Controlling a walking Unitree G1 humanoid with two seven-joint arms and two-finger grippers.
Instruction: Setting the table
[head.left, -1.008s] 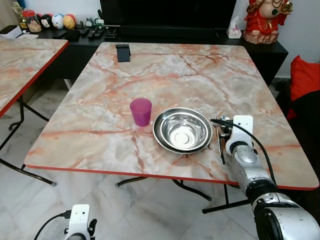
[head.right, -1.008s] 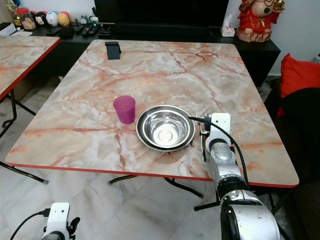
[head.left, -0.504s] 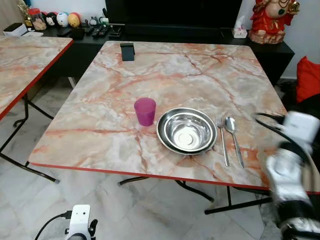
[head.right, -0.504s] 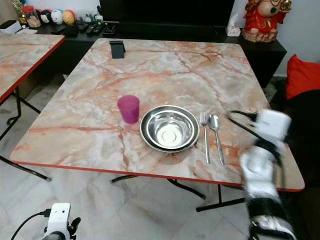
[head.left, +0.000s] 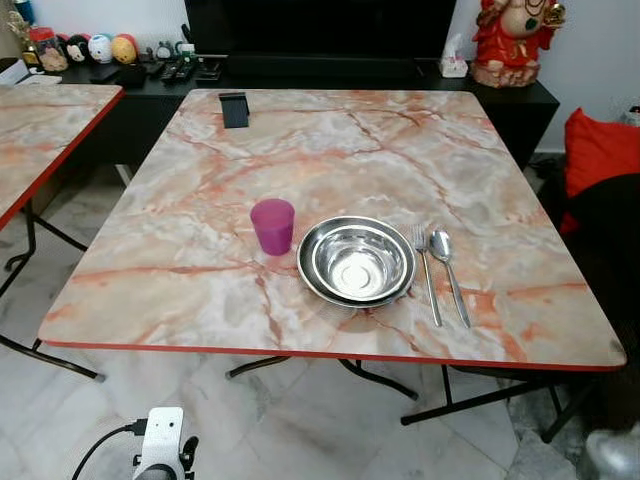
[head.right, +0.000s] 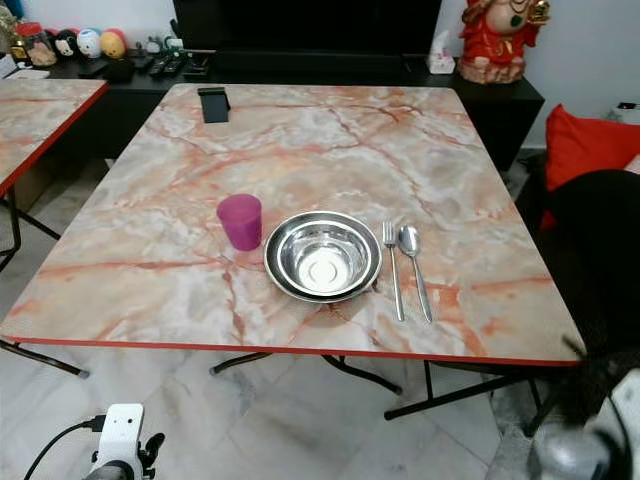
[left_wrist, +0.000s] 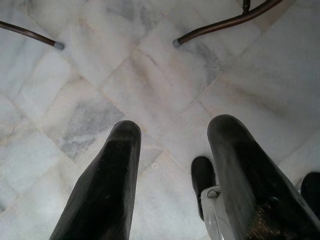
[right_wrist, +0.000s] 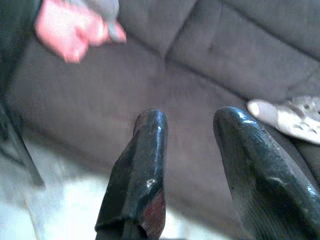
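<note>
Marble bench (head.left: 330, 150) carries the setting: bowl (head.left: 356, 261) near the front edge, cup (head.left: 272, 225) just left of it, fork (head.left: 427, 272) and spoon (head.left: 449, 272) lying lengthwise just right. I see both grippers spread and empty: left gripper (left_wrist: 172, 170) over the floor, right gripper (right_wrist: 192, 170) off right, nearer the cutlery.
</note>
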